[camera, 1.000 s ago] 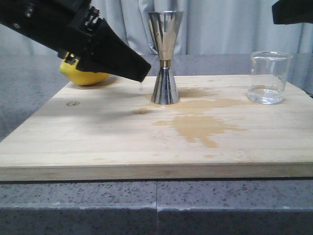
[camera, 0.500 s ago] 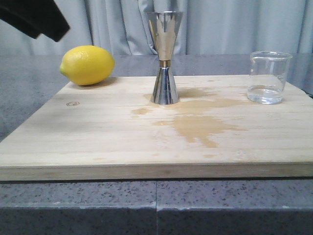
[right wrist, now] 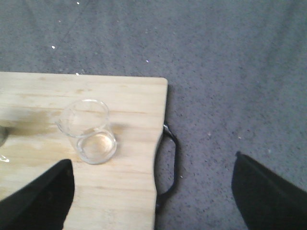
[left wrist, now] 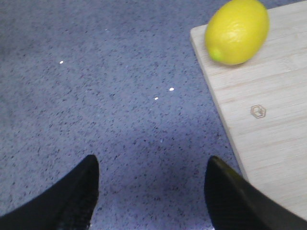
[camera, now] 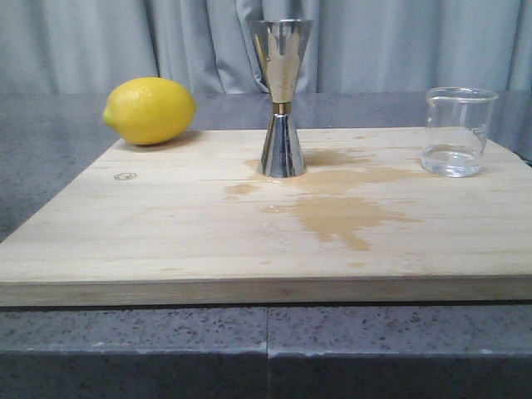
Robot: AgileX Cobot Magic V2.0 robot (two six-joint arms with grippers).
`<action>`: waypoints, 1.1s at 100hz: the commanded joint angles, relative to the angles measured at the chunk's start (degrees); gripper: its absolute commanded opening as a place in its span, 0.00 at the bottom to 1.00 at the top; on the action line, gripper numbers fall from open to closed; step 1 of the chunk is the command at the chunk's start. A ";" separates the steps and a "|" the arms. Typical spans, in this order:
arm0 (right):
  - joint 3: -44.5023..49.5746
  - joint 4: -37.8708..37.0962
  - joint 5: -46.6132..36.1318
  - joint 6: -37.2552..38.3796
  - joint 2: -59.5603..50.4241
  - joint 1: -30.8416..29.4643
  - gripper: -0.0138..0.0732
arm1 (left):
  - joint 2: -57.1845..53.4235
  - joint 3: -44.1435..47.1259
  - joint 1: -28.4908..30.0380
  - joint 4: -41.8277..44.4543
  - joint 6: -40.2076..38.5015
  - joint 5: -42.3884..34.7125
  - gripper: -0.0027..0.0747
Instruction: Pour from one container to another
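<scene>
We see the jigger (camera: 281,100) upright beside a wet patch (camera: 341,212); beaker (camera: 456,131) stands apart; left gripper (left wrist: 151,189) and right gripper (right wrist: 153,191) spread wide, grasping nothing

The left gripper (left wrist: 151,191) hung with its two dark fingers (left wrist: 72,196) spread wide over speckled grey countertop (left wrist: 96,86), nothing between them. Beyond the right-hand finger lay the corner of a wooden board (left wrist: 268,120), a lemon (left wrist: 237,31) resting on it.
</scene>
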 commanded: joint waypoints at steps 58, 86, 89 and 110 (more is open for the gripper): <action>-3.57 8.72 6.48 -8.19 -5.01 0.20 0.79 | -12.81 9.36 0.10 2.05 -6.60 -4.12 0.56; -3.57 8.63 6.60 -8.19 -5.01 0.20 0.29 | -12.81 9.36 0.10 2.05 -6.60 -4.38 0.21; -3.57 8.63 6.60 -8.19 -5.01 0.20 0.26 | -12.81 9.36 0.10 2.05 -6.60 -4.38 0.17; -3.57 8.63 6.60 -8.19 -5.01 0.20 0.08 | -12.81 9.36 0.10 1.95 -6.60 -4.38 0.01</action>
